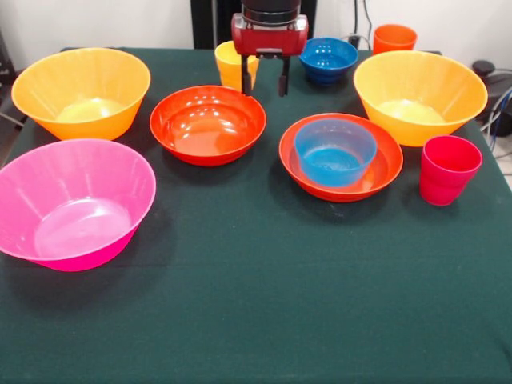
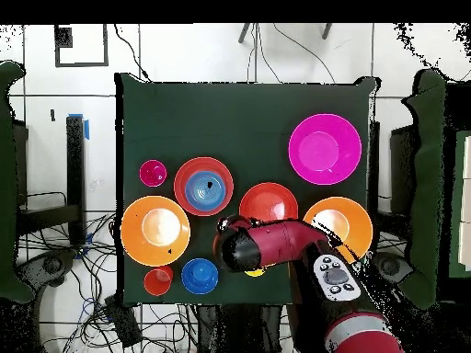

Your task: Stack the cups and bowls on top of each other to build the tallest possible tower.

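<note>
On the dark green table (image 1: 256,304) nothing is stacked into a tower yet, apart from one small blue bowl (image 1: 335,152) sitting inside a shallow red-orange bowl (image 1: 341,157), so I'll use that pair as my landmark. Just left of it in the front view is the other shallow red-orange bowl (image 1: 208,125), empty, close by but not touching. Right of the pair stands the red-pink cup (image 1: 448,170), upright, and behind that cup is one large orange-yellow bowl (image 1: 420,98). Further back from the pair is the second small blue bowl (image 1: 328,60), with the orange cup (image 1: 394,38) off to its right near the table's back edge. The other large orange-yellow bowl (image 1: 81,92) sits way over on the left, and the big translucent pink bowl (image 1: 74,202) is in front of it, standing flat on the table. The gripper (image 1: 262,78) hangs behind and to the left of the landmark pair, between the empty red-orange bowl and the back blue bowl, its two black fingers (image 1: 282,77) spread apart with nothing held. The yellow cup (image 1: 230,66) stands right beside the left finger, partly hidden by it. From overhead, the red arm (image 2: 276,244) covers most of that cup.
</note>
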